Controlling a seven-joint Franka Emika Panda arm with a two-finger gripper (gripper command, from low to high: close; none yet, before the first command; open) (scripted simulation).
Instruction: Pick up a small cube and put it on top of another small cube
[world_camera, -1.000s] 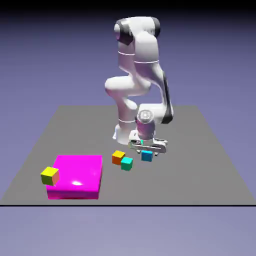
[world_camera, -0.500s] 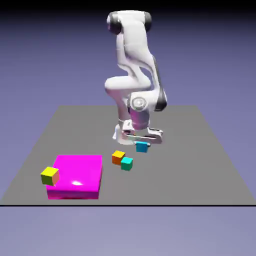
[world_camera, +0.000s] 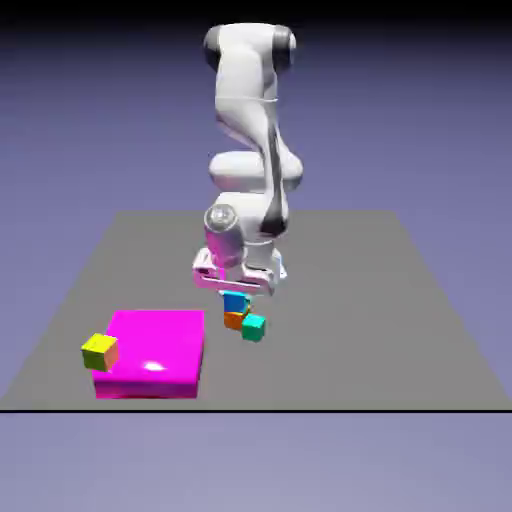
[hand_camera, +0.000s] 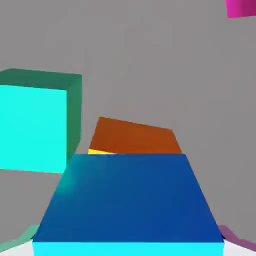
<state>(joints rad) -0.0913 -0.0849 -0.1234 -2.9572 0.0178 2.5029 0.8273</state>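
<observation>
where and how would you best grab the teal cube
Probably by two opposite upright sides, hand coming from above: the teal cube sits flat on the table, its top bare. Best pick sides that keep the fingers off the orange cube close beside it.

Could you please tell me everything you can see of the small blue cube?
The small blue cube is plain and smooth, with a dark blue face and a bright cyan one. The gripper holds it between its fingertips, above the orange cube, hiding much of it. Whether the cubes touch, I cannot tell.
</observation>
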